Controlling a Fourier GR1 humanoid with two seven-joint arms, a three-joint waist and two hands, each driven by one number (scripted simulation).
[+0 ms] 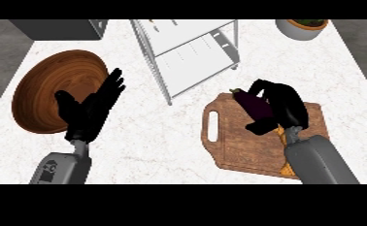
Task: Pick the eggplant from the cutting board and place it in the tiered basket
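Note:
A dark purple eggplant (252, 104) lies on the brown wooden cutting board (229, 142) at the right of the counter. My right hand (283, 104) is over it, fingers and thumb curled round the eggplant and hiding much of it. The tiered basket (190, 45), a white wire rack with flat shelves, stands at the back centre of the counter, up and left of the board. My left hand (90, 106) rests open at the left, fingers straight and pointing up, over the edge of a wooden bowl.
A large round wooden bowl (54, 89) sits at the left. A pale pot with greenery (305, 27) stands at the back right corner. A grey appliance (61, 28) is at the back left. The white marble counter (158, 137) shows between the hands.

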